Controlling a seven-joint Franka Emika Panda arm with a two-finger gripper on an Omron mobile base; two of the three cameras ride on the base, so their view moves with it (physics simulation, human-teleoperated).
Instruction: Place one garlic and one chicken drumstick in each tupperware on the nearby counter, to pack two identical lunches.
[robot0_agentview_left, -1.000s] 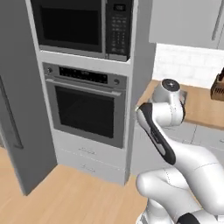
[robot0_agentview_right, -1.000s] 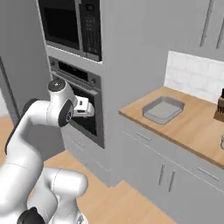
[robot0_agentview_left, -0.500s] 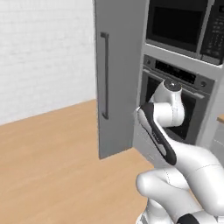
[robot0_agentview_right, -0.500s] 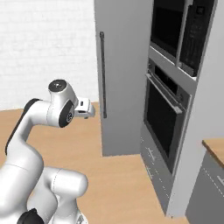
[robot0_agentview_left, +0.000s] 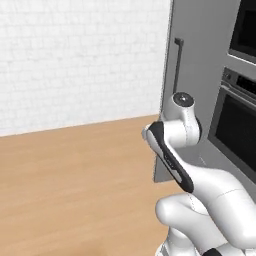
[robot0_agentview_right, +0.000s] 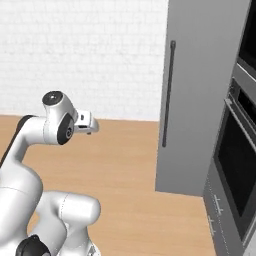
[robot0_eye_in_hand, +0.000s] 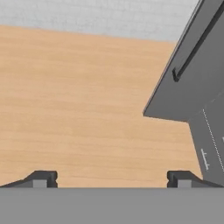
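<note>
- Jaws spread wide, nothing between them; fingertips (robot0_eye_in_hand: 41, 178) far apart over bare wooden floor (robot0_eye_in_hand: 78, 100).
- Gripper (robot0_agentview_right: 89, 125) held high, off the arm's folded elbow.
- Tall grey cabinet (robot0_agentview_right: 200, 90) with long dark handle (robot0_agentview_right: 167, 95) beside it; wall oven (robot0_agentview_left: 235, 125) further right.
- White brick wall (robot0_agentview_left: 80, 60) behind.
- Garlic, drumsticks, tupperware, worktop: whereabouts can't be told.

White brick wall (robot0_agentview_left: 75, 60); wooden floor (robot0_agentview_left: 75, 185)

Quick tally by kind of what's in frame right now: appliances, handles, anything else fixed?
Tall grey fridge: 1
Long dark fridge handle: 1
Wall oven: 1
White brick wall: 1
Wooden floor: 1
Robot hand, open and holding nothing: 1
Total: 6
</note>
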